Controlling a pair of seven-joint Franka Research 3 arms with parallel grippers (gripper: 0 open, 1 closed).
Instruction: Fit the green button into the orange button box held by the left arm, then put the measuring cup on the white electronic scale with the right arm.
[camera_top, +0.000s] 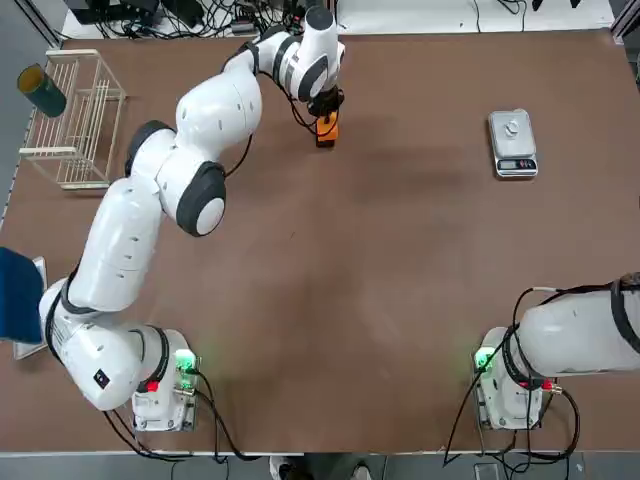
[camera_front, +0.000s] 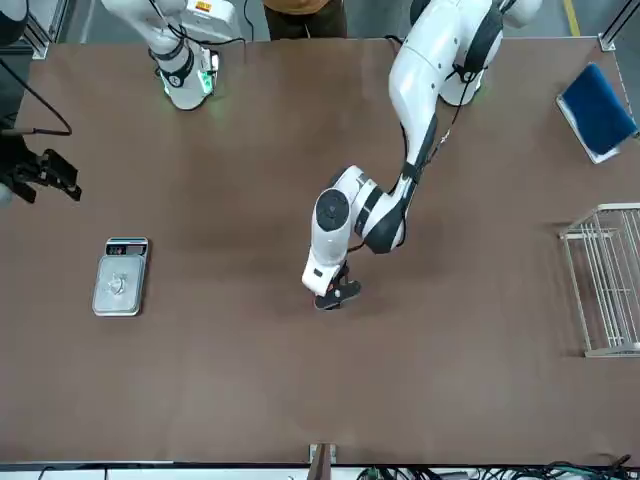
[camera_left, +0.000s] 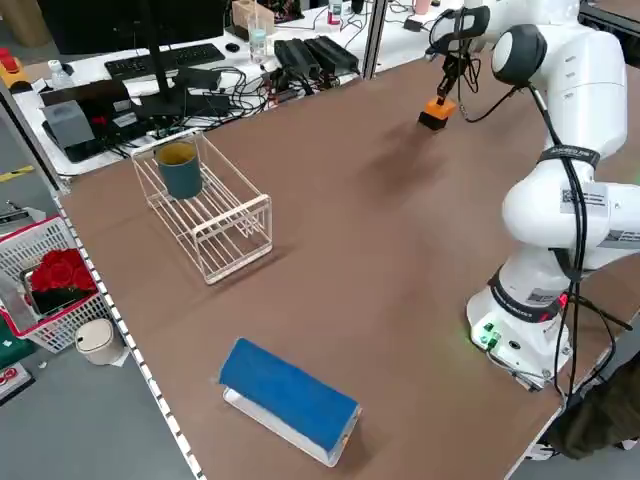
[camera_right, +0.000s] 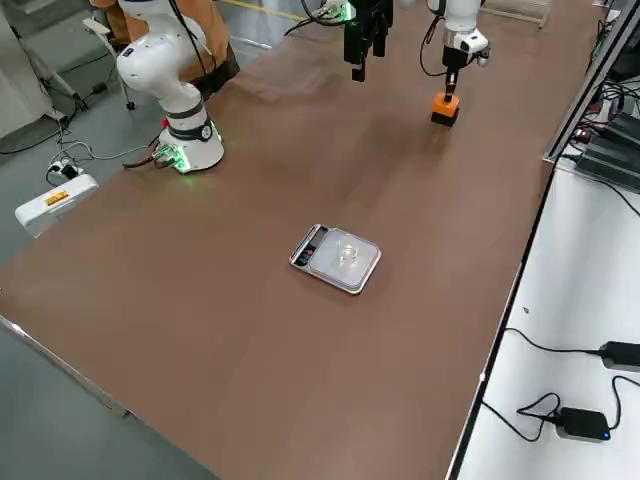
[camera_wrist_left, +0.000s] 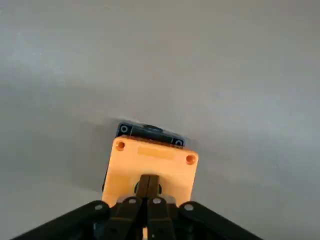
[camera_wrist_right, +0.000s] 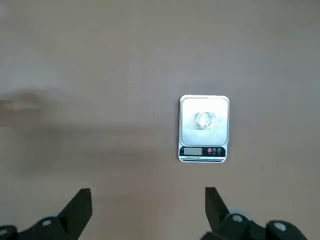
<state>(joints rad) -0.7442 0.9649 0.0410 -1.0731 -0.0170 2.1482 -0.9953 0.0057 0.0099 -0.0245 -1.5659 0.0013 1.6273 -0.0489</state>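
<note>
Orange button box (camera_wrist_left: 172, 167) is clamped in left gripper (camera_wrist_left: 149, 177) above table (camera_top: 300, 300). Measuring cup (camera_wrist_right: 205, 120) is seated on scale (camera_wrist_right: 189, 135); right gripper (camera_wrist_right: 149, 190) is held apart, robot-side.

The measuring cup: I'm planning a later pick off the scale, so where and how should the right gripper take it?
Probably by its round side wall, the right gripper coming from straight above, fingers either side: it is small, and the scale lies flat beneath it.
</note>
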